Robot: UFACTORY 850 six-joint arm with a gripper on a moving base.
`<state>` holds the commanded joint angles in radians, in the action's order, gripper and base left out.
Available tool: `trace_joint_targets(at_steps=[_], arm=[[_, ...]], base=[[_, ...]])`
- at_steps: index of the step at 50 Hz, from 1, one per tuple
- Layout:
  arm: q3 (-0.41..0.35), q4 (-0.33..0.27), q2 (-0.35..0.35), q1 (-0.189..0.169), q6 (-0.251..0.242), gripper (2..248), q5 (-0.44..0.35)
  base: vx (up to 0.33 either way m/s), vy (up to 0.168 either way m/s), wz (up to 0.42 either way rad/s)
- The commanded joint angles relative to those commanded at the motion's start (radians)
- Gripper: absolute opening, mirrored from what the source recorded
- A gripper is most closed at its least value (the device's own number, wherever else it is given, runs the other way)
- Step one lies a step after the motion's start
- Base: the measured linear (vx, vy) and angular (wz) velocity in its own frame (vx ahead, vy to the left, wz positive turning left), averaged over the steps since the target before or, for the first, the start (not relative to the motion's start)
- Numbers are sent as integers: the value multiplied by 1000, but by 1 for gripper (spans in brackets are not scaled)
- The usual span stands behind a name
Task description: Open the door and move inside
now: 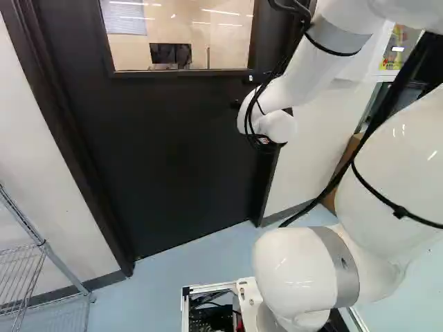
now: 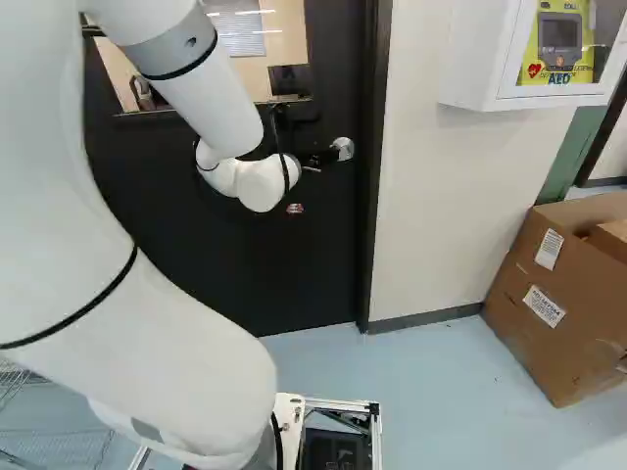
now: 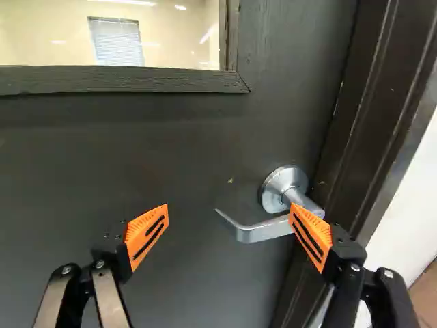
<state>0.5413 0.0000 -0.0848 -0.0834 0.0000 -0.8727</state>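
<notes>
Left base view: one dark, flat door with a glass window (image 1: pixel 181 149), shut in its frame, ahead of one white, round-jointed arm (image 1: pixel 297 77). Right base view: one silver metal lever handle (image 2: pixel 342 150), mounted near the door's edge, beside the dark frame. Wrist view: one black two-fingered gripper with orange pads (image 3: pixel 230 217), spread wide, grasping nothing; one pad overlaps the lever's neck, so advancing with this sideways offset could jam it there, or closing could slip off the lever.
</notes>
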Motion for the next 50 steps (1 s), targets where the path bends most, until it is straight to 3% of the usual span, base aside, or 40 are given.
trace_joint_targets(at_steps=[15,50], arm=[[54,0,56,2,0,247,0],[41,0,117,3,0,247,0]], base=[[0,0,0],[0,0,0]])
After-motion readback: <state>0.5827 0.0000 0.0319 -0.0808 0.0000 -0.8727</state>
